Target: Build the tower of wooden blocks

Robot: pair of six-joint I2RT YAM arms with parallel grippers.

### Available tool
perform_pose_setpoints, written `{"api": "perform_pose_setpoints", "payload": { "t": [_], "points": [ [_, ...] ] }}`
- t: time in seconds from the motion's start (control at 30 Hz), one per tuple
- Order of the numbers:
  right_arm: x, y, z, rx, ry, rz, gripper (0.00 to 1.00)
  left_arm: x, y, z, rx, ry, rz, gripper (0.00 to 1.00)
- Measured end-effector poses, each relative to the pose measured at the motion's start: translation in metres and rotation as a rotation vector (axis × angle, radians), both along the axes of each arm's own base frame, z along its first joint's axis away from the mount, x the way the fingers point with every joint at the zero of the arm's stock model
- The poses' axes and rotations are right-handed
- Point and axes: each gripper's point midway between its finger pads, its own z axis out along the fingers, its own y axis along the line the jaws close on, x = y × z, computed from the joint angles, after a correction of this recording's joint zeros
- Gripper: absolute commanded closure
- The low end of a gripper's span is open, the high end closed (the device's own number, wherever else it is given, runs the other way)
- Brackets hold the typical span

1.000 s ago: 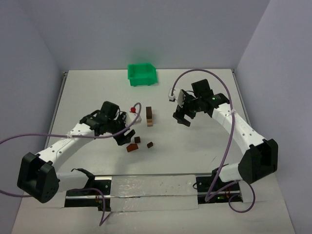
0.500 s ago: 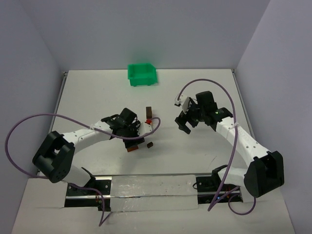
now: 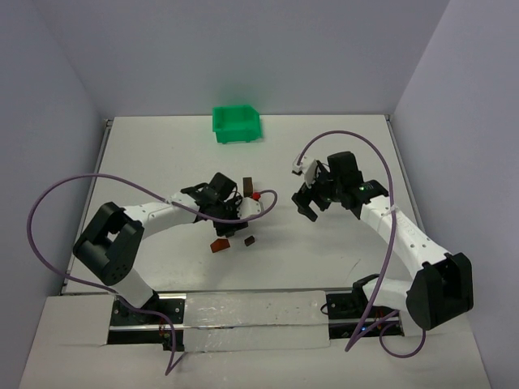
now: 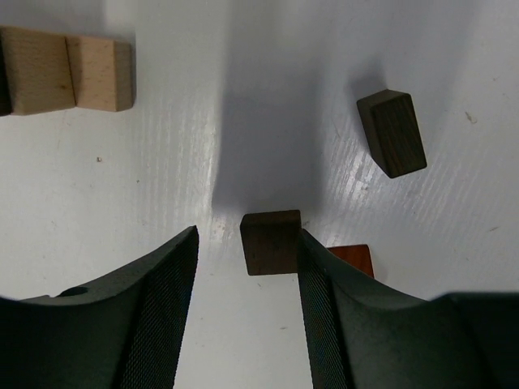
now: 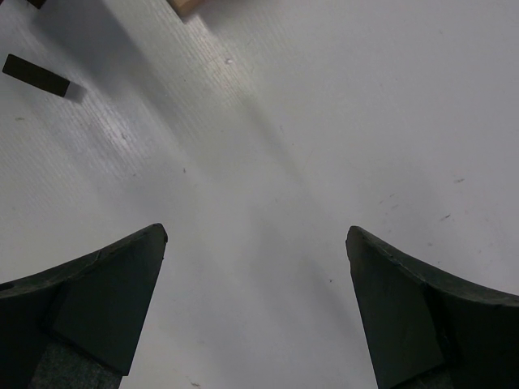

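1. While the left pincer (image 4: 246, 240) stands roughly half open, low over the table (image 3: 162, 150), a dark brown cube (image 4: 272, 241) sits between its fingers (image 4: 162, 316).
2. In the left wrist view the cube lies against the inner face of the finger on the right. A clear strip of table separates it from the finger on the left, so the cube is not clamped.
3. A reddish-brown block (image 4: 354, 259) lies just beside the cube, partly hidden behind that same right-hand finger. A second dark brown block (image 4: 392, 132) rests farther out, apart from both.
4. The wood block tower (image 3: 248, 188) stands near the middle of the table, just beyond the left pincer. It is a narrow stack with dark brown wood at its top.
5. Two tan blocks (image 4: 65, 69) touch side to side at the upper left of the left wrist view, clear of the fingers.
6. The right pincer (image 5: 255, 235) hangs with its jaws spread wide over bare table toward the right edge. It holds and touches nothing, and is apart from the tower.
7. A green bin (image 3: 237, 123) sits by the far edge.
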Motion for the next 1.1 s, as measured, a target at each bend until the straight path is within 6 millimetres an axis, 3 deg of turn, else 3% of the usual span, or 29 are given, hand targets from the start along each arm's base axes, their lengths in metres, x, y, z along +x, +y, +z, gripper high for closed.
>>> {"api": "perform_pose_setpoints", "payload": {
  "t": [0.43,0.77,1.1],
  "points": [
    [0.004,-0.006,-0.005,-0.015,0.009,-0.018,0.0,0.001,-0.003,-0.001,-0.004,0.002,-0.012,0.46],
    [0.004,-0.005,-0.011,-0.017,0.03,-0.014,0.0,-0.003,0.0,-0.003,0.005,0.018,-0.012,0.37],
    [0.004,-0.005,-0.011,-0.018,0.028,-0.01,0.0,-0.01,0.005,-0.004,0.018,0.053,0.008,0.43]
  ]
}}
